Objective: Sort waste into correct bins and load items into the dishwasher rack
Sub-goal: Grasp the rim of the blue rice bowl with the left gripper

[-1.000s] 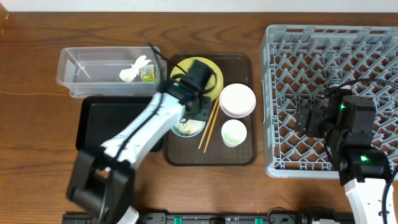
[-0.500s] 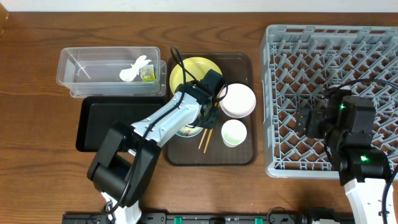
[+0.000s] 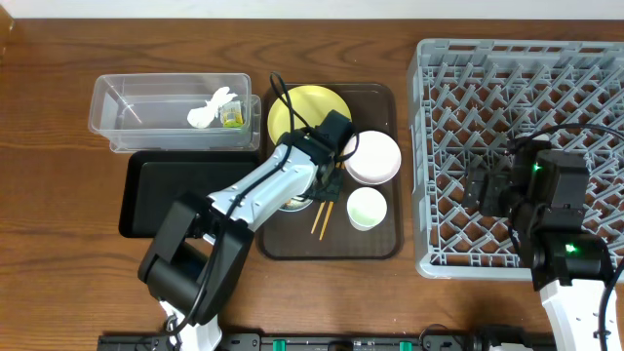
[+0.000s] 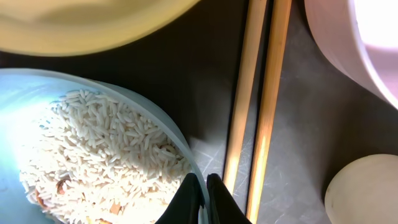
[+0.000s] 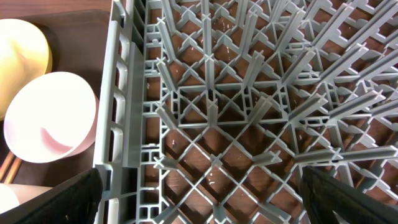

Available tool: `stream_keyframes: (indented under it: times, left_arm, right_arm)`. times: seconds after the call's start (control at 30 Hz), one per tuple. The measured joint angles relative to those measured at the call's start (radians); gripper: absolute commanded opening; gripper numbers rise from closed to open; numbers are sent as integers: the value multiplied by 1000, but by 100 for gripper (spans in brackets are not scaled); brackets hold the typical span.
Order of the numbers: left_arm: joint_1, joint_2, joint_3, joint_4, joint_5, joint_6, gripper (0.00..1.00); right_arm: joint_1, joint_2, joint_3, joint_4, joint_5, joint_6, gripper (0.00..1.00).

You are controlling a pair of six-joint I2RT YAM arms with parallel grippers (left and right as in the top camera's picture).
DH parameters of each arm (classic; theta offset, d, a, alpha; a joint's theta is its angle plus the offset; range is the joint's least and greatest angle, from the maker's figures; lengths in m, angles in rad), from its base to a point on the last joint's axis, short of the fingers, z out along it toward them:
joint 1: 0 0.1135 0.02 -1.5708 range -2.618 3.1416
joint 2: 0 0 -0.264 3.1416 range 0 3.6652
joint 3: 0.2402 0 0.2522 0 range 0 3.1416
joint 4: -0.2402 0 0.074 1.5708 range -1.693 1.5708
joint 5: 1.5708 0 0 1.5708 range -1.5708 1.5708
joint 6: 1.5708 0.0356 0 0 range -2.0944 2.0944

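Note:
My left gripper (image 3: 327,185) (image 4: 203,186) is shut on the right rim of the light blue bowl (image 3: 297,204) (image 4: 25,99), which holds rice scraps (image 4: 106,149). Wooden chopsticks (image 3: 325,216) (image 4: 261,93) lie just right of that bowl. The yellow plate (image 3: 297,109) (image 4: 81,25), white bowl (image 3: 372,156) (image 4: 354,37) and white cup (image 3: 367,208) (image 4: 367,193) share the brown tray (image 3: 380,244). The white tissue (image 3: 210,107) and green-yellow wrapper (image 3: 232,117) lie in the clear tub (image 3: 146,112). My right gripper (image 3: 485,185) (image 5: 199,186) hangs open over the grey rack (image 3: 526,88) (image 5: 249,93).
The shallow black tray (image 3: 166,195) sits in front of the clear tub, left of the brown tray. The rack's left wall stands close to the brown tray's right edge. Bare wooden table (image 3: 58,263) lies at the front left.
My left arm came down at the light blue bowl's right rim, and its jaws closed on it. The right arm has not moved.

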Motion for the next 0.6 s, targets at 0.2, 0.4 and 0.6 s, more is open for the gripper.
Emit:
stream_keyframes:
  times: [0.2,0.4,0.6]
  left_arm:
    - [0,-68,0,-93,5,0,6]
    - [42,-257,0,-158,27,0,6]
    - [219,-362,0,-198,135,51,6]
  right_arm:
    - [0,0,0,0,0,0,99]
    - [0,0,0,0,0,0,99]
    - [0,0,0,0,0,0,99]
